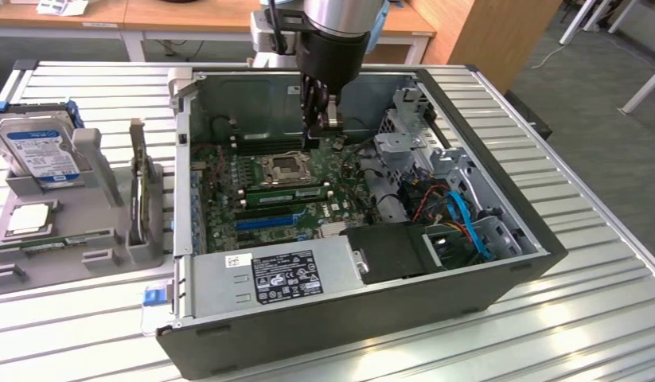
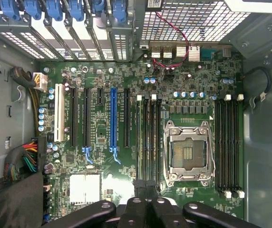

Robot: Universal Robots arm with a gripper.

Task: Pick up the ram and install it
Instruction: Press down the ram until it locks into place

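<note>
Gripper [image 1: 325, 137] [image 2: 145, 190], fingers pressed together and grasping nothing, hangs inside the open computer case [image 1: 497, 270] over one end of the memory slots beside the bare processor socket [image 1: 285, 165]. The ram [image 1: 290, 192] stands on edge in one of these slots, running from beneath the fingertips toward the exterior view's left; they do not touch. Power supply label [image 1: 290, 278] and the hard drive [image 1: 40, 151] with its blue label: print too small to read.
</note>
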